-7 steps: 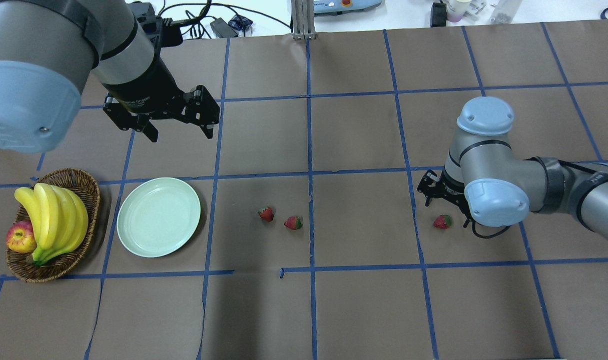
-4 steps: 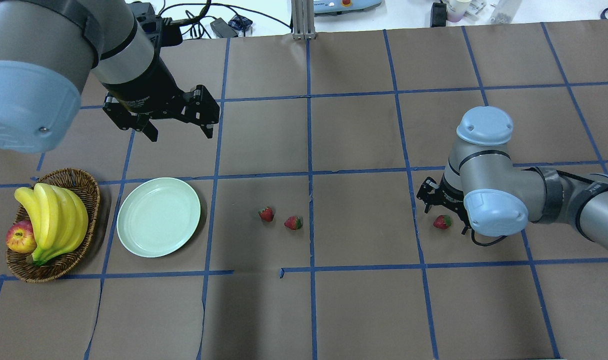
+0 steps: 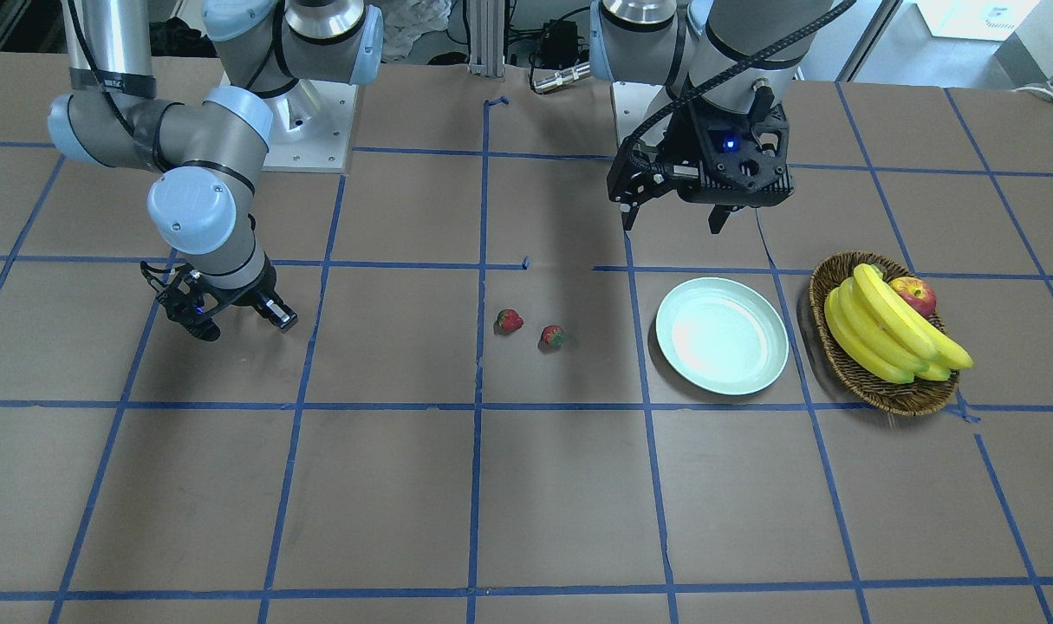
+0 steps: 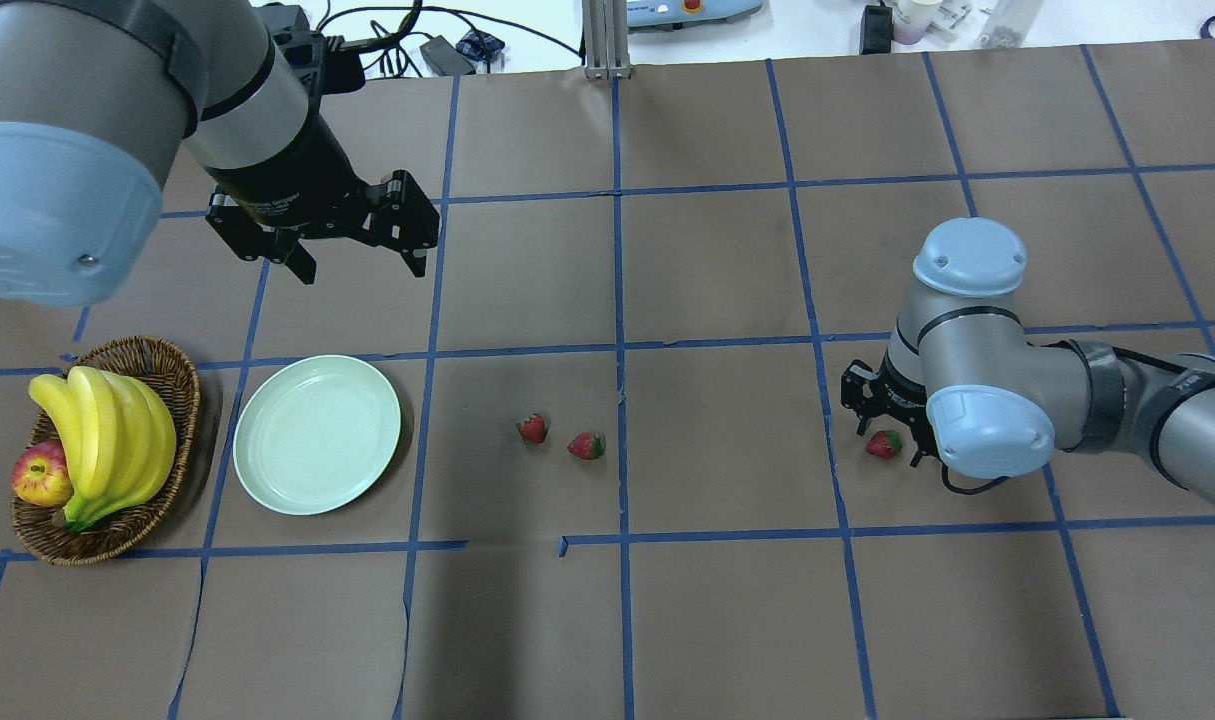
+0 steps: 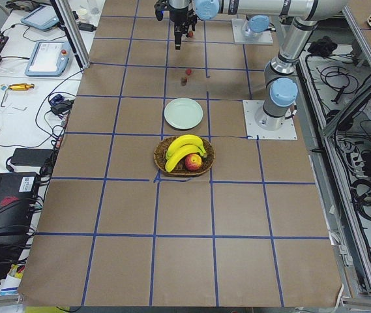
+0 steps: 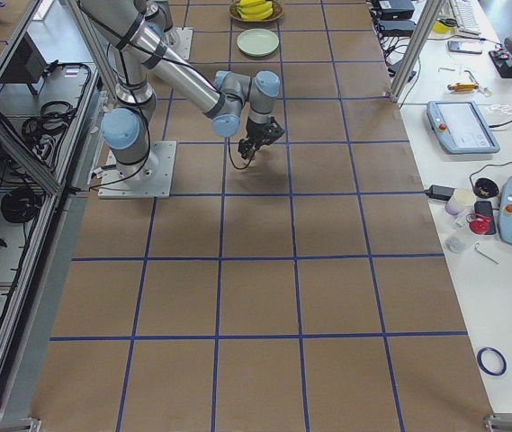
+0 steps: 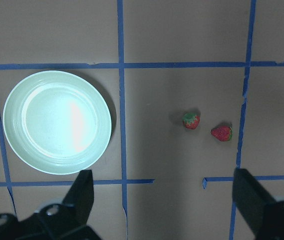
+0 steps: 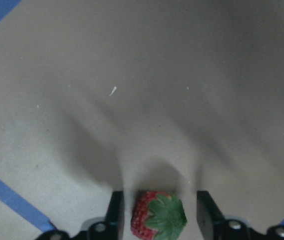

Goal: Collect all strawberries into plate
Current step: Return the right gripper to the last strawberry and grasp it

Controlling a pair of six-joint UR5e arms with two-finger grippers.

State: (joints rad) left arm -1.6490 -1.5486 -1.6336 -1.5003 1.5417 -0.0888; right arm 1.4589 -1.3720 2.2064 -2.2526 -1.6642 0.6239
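Note:
Two strawberries (image 4: 532,428) (image 4: 586,445) lie side by side mid-table, right of the pale green plate (image 4: 317,433), which holds nothing. The third strawberry (image 4: 883,443) lies far to the right. My right gripper (image 4: 882,428) is open and low over it. In the right wrist view the berry (image 8: 157,217) sits between the two fingers (image 8: 116,215), with small gaps on both sides. My left gripper (image 4: 362,268) is open and empty, hovering beyond the plate. Its wrist view shows the plate (image 7: 57,121) and both middle berries (image 7: 191,120) (image 7: 221,132).
A brown wicker basket (image 4: 157,365) with bananas (image 4: 107,435) and a red apple (image 4: 42,475) stands left of the plate. Blue tape lines grid the brown table. In the front-facing view the right gripper (image 3: 242,325) hides its strawberry.
My right gripper has moved nearer and down, from beside the far-right strawberry to straddling it. The left arm, plate and other berries have not moved.

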